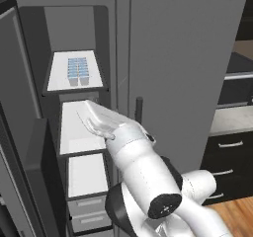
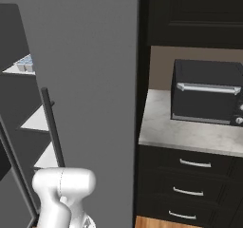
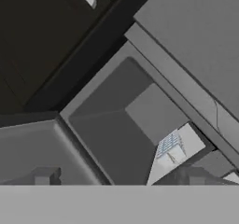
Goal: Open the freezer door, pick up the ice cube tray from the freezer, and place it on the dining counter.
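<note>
— Robot arm [image 1: 148, 177] is filling the foreground, reaching toward the freezer [image 1: 79, 127]. Door status?
— Freezer door [image 1: 20, 132] is standing swung open at the left; that step looks done.
— Tray?
— Ice cube tray [image 1: 78, 68] is sitting untouched on the top shelf [image 1: 57, 83], above the wrist.
— Pincer [image 3: 116, 177]?
— Fingertips [image 3: 44, 175] are showing well apart, released, grasping nothing.
— Remaining?
— Picking the tray and carrying it to the dining desk are both pending.
</note>
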You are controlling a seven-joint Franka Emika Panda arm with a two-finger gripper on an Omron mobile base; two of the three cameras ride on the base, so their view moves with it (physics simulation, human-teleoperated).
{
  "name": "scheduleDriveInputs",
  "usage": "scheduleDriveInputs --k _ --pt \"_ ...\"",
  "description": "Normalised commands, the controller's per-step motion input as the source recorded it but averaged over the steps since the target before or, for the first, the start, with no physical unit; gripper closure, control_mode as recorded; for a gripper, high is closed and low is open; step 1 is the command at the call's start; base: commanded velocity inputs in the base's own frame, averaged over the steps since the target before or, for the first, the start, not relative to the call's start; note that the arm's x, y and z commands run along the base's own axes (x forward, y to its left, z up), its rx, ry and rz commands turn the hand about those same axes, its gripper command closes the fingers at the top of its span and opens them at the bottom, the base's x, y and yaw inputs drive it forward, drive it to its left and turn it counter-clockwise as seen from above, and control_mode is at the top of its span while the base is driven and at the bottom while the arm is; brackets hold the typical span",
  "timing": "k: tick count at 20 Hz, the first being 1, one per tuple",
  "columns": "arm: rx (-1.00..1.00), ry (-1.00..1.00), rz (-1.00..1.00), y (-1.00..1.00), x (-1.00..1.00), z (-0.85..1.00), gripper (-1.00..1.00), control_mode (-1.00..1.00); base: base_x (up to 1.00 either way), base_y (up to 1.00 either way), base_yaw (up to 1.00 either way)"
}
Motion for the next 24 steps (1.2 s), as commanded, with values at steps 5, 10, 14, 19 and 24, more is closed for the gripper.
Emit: scheduleDriveInputs --k 5,10,14,19,24 --pt "0.33 0.47 -0.16 -0.06 -0.55 0.00 -1.00 -1.00 0.00 0.00 0.00" --pt "0.35 0.50 -0.08 -0.13 -0.05 -0.18 -1.00 -1.00 0.00 0.00 0.00" --pt "0.36 0.29 -0.05 -0.03 0.25 -0.74 -1.00 -1.00 0.00 0.00 0.00" --pt "0.21 0.02 0.01 0.00 0.66 -0.26 -1.00 -1.00 0.00 0.00 0.00" --pt "0.08 -0.13 0.07 -0.04 0.76 0.00 -1.00 -1.00 0.00 0.00 0.00"
